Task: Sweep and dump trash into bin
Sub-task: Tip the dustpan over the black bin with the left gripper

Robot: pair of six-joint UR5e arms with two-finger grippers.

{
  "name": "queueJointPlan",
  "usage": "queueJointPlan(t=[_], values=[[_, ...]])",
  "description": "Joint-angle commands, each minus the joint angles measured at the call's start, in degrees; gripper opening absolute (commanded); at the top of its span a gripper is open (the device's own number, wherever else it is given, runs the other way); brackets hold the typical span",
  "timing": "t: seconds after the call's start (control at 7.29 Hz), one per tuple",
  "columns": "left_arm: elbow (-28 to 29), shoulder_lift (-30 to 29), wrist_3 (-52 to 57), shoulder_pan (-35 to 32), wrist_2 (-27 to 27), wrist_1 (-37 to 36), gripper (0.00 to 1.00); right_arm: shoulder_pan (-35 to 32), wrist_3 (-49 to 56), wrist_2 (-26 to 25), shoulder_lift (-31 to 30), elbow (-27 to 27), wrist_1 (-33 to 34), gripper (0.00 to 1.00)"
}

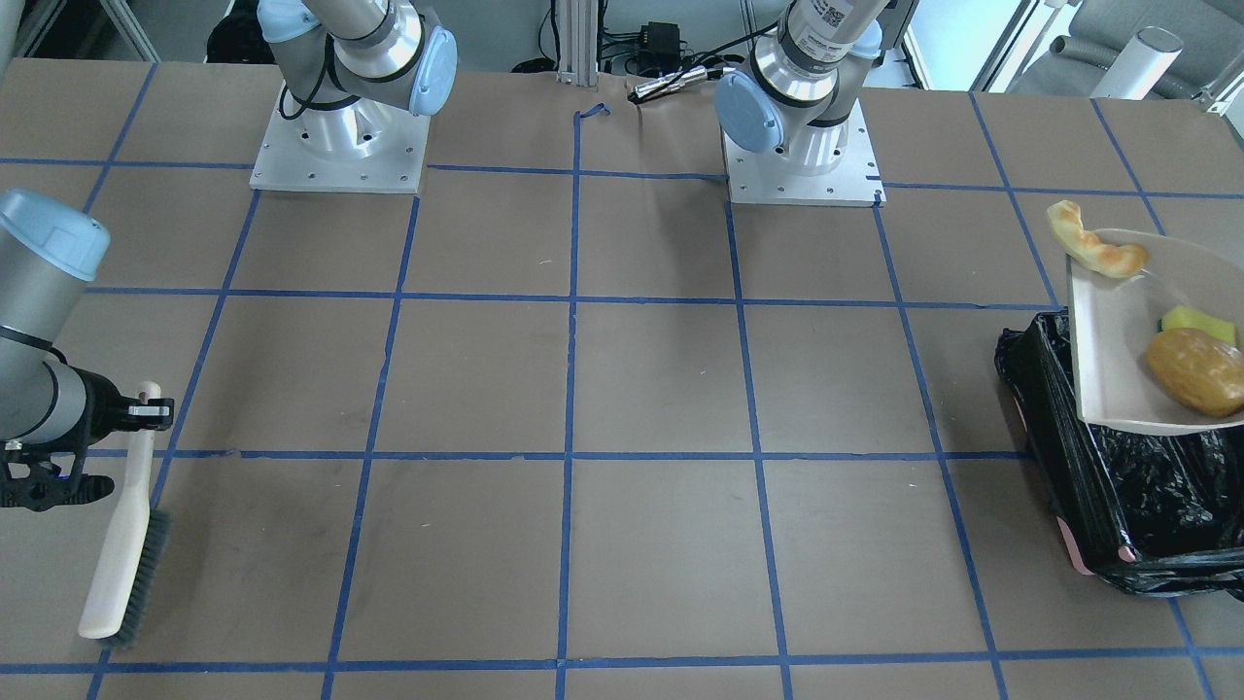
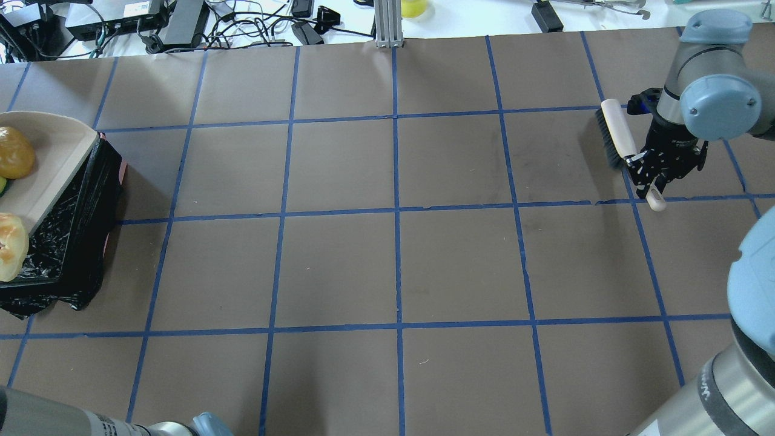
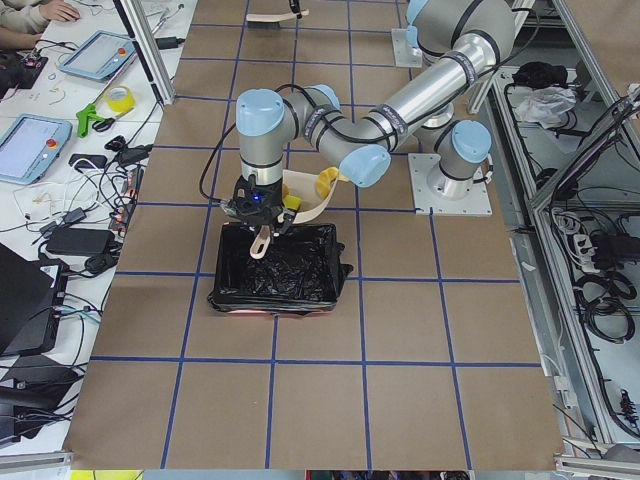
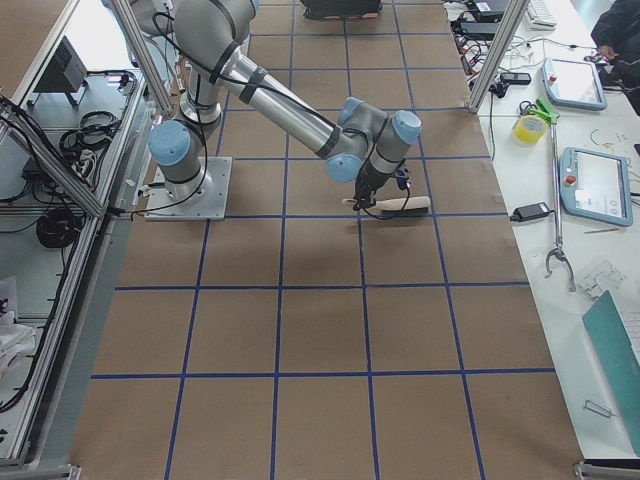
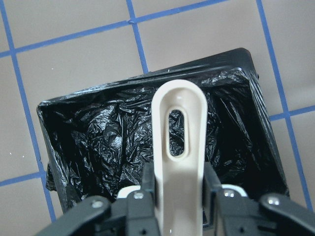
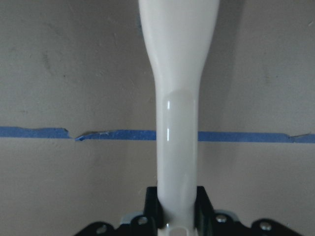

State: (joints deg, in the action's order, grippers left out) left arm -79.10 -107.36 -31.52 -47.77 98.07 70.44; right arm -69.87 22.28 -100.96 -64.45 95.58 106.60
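Note:
My left gripper (image 5: 179, 196) is shut on the handle (image 5: 178, 137) of the beige dustpan (image 1: 1118, 360) and holds it above the black-lined bin (image 1: 1118, 486). The golden-brown potato lump (image 1: 1197, 371) and the yellow sponge wedge (image 1: 1197, 321) lie in the pan. The tan croissant piece (image 1: 1093, 243) rests at the pan's rim. The bin (image 5: 98, 132) lies straight below the handle in the left wrist view. My right gripper (image 2: 651, 175) is shut on the handle of the hand brush (image 2: 617, 133) at the table's opposite end, its bristles on the table.
The brown table is marked with a grid of blue tape (image 2: 396, 212). The two arm bases (image 1: 340, 146) stand at the robot's edge. Cables and power boxes (image 2: 151, 24) lie beyond the far edge. The bin's pink edge (image 1: 1077, 549) shows at a corner.

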Motion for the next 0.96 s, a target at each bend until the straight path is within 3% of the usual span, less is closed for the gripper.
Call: queueJointPlan(t=[0.0,0.14,0.41,0.82], values=[[0.3,-1.9,4.3,1.2,0.0,-5.0,0.00,0.0,0.0,0.1,0.2,-0.1,0.3,0.47],[-0.1,-2.8,5.8,1.9,0.0,-6.4,0.00,-0.1,0.0,0.2,0.2,-0.2,0.9,0.65],[-0.5,-4.7,11.5,3.5,-0.1,-13.0,0.00,-0.1,0.1,0.3,0.3,-0.2,1.2,0.86],[0.3,-8.9,14.2,4.6,-0.2,-22.8,0.00,-0.4,0.3,1.0,-1.5,-2.0,3.9,0.94]])
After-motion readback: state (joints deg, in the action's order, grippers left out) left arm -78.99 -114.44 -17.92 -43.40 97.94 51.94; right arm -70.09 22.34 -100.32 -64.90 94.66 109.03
